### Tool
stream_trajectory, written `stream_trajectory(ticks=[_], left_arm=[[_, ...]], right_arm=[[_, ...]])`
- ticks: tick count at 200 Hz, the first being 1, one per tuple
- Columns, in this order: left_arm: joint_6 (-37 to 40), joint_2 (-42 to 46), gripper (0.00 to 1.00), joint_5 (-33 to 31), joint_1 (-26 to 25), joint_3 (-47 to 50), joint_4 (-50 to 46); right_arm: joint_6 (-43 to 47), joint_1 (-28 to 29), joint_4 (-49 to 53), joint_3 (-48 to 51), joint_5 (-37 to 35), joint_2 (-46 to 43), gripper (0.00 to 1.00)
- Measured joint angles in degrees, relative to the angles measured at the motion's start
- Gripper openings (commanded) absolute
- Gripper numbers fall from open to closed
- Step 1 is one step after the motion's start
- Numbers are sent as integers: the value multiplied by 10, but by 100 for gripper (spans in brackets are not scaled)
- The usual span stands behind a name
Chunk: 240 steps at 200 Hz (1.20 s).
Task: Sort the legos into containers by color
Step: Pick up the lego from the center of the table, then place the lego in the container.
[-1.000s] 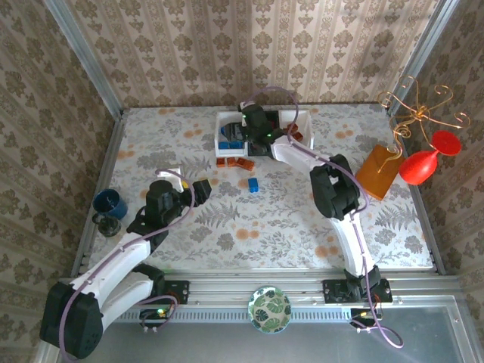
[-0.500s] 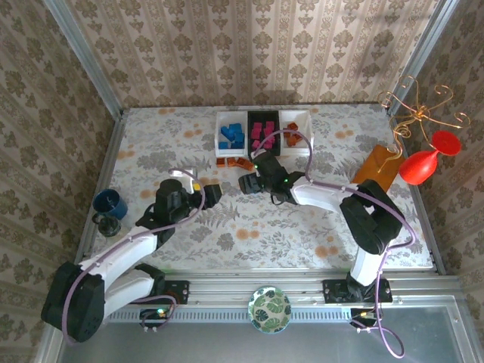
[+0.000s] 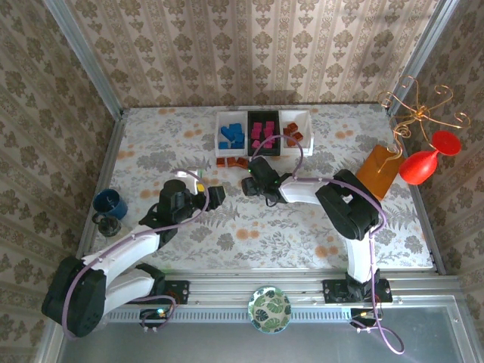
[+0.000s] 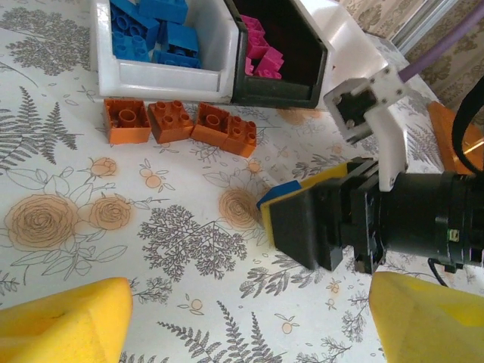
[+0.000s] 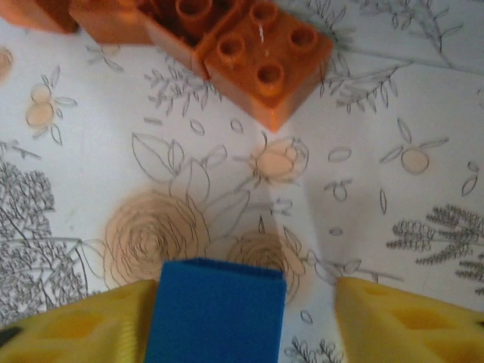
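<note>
The right gripper [image 5: 242, 295] sits low over the table [image 3: 287, 227] with its yellow fingers [image 5: 401, 318] apart. A blue brick [image 5: 215, 314] stands between them, against one finger and clear of the other. The left gripper [image 4: 246, 310] hovers near it on the left side, its fingers spread wide with nothing between them. The table is bounded by wallpapered walls [image 3: 249, 45] at the far side and on both flanks, with metal rails [image 3: 102, 178] along the side edges. The near half of the surface, from the arms to the right rail, is open. Three trays stand in a row at the far edge, side by side: the left white tray [image 4: 162, 76] holds blue bricks [image 4: 151, 30], the black tray [image 4: 280, 94] holds pink bricks [image 4: 261, 53], and the right white tray [image 3: 299, 121] holds orange-brown bricks [image 3: 293, 136]. A flat orange block [image 3: 376, 172] stands near the right rail, beside a red goblet [image 3: 423, 162] and a gold wire stand [image 3: 416, 110]. A dark blue cup [image 3: 110, 203] sits by the left rail, well apart from both grippers. Four loose orange bricks [image 4: 181, 125] lie in a row just in front of the left white tray, between the right gripper and the trays.
</note>
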<state>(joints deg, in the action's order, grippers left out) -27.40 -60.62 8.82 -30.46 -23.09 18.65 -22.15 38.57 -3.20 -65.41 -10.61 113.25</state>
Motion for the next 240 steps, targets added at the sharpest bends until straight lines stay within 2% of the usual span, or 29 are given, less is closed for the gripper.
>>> stream_trajectory(ticks=[18, 39, 78, 137, 172, 204, 240], left_arm=[[0, 3, 83, -6, 0, 0, -1], [0, 5, 83, -13, 0, 0, -2], [0, 18, 83, -29, 0, 7, -4], [1, 54, 84, -47, 7, 15, -24], [2, 59, 84, -48, 13, 15, -33], [2, 61, 84, -47, 13, 12, -37], [2, 59, 84, -45, 13, 11, -47]], right_arm=[[-6, 0, -9, -3, 0, 2, 41], [-6, 0, -16, -3, 0, 1, 37], [-5, -1, -20, -32, 4, 1, 36], [5, -21, -30, -220, 9, 31, 37], [10, -49, -5, -351, 18, 117, 41], [13, -69, 51, -453, 35, 198, 54], [20, -79, 91, -467, 60, 201, 68]])
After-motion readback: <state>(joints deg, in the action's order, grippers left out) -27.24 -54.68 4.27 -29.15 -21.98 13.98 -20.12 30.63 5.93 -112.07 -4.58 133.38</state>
